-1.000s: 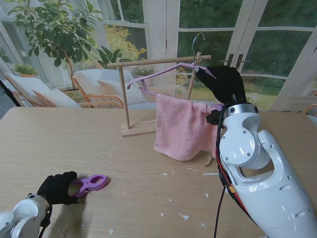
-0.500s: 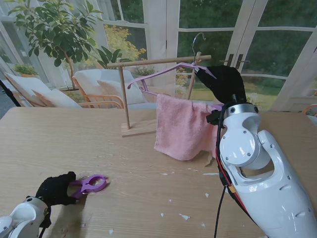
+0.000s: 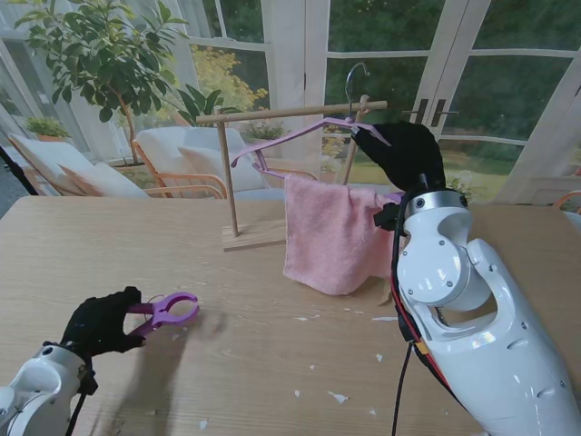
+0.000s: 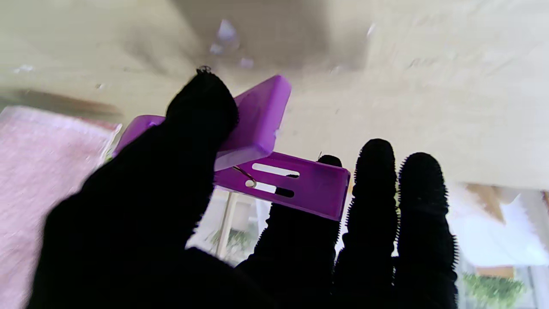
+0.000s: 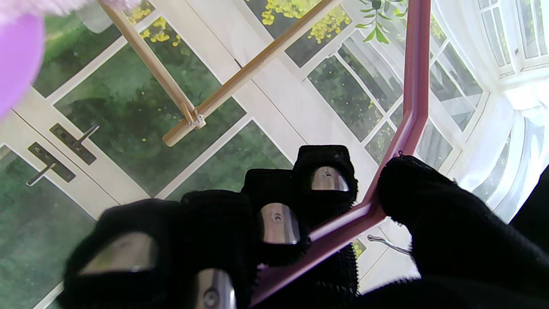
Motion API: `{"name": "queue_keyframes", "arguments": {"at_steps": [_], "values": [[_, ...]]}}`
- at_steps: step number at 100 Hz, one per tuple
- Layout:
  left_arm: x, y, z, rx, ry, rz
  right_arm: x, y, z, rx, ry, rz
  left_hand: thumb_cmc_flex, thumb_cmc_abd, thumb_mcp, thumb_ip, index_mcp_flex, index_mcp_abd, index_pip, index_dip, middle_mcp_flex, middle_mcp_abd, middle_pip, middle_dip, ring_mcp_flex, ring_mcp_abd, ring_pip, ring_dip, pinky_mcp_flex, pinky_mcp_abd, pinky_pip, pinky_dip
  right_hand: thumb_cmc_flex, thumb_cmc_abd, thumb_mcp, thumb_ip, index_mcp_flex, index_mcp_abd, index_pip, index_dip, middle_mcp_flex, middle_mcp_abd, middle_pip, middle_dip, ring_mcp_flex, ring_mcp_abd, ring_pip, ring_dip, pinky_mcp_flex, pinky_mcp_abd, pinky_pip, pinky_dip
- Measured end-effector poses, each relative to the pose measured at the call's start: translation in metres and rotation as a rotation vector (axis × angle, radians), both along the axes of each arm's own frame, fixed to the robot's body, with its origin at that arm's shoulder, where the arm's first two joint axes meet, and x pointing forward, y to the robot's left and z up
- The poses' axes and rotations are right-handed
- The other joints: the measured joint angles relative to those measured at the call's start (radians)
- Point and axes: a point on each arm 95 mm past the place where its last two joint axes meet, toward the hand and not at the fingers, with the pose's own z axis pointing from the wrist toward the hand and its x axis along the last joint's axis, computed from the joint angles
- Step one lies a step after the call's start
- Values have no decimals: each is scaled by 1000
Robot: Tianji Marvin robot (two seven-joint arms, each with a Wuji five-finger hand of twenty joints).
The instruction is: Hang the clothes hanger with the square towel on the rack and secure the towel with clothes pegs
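My right hand [image 3: 406,153] is shut on the pink-purple clothes hanger [image 3: 290,134], held up by the right end of the wooden rack [image 3: 272,113]. The hanger's metal hook [image 3: 354,77] rises above the rack's bar; whether it rests on the bar I cannot tell. A pink square towel [image 3: 331,232] drapes over the hanger's lower bar. In the right wrist view my fingers [image 5: 279,214] curl round the hanger arm [image 5: 411,86]. My left hand [image 3: 98,322] is shut on a purple clothes peg [image 3: 168,309], lifted off the table at the near left. The peg [image 4: 274,171] is pinched between thumb and fingers.
The rack's wooden base [image 3: 254,236] stands on the table [image 3: 272,363] at the middle back. Small white scraps [image 3: 338,396] lie scattered on the table nearer to me. Behind the table are glass doors, chairs and a leafy plant [image 3: 100,54].
My left hand has lifted the purple peg off the table and turned it upward. My right hand has shifted the hanger slightly left.
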Motion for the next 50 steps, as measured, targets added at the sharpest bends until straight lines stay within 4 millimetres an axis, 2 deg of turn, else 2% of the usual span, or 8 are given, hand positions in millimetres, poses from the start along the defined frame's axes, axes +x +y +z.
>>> {"name": "queue_keyframes", "arguments": {"at_steps": [30, 50], "values": [[30, -36, 67, 26, -166, -103, 0, 20, -2, -26, 58, -42, 7, 0, -1, 0, 0, 0, 1, -2, 0, 0, -4, 1, 0, 0, 0, 1, 1, 0, 0, 0, 0, 0, 0, 0, 0, 0, 0, 0, 0, 0, 0, 0, 0, 0, 0, 1, 0, 0, 0, 0], [47, -69, 100, 25, -249, -182, 0, 35, -2, -57, 83, -43, 7, -1, -1, 0, 2, 0, 10, -2, 8, 0, -7, 26, 1, 1, 0, 10, 1, 1, 0, 0, 0, 0, 0, 0, 0, 0, 0, 0, 0, 0, 0, 0, 0, 0, 0, 1, 0, 0, 0, 0]]}}
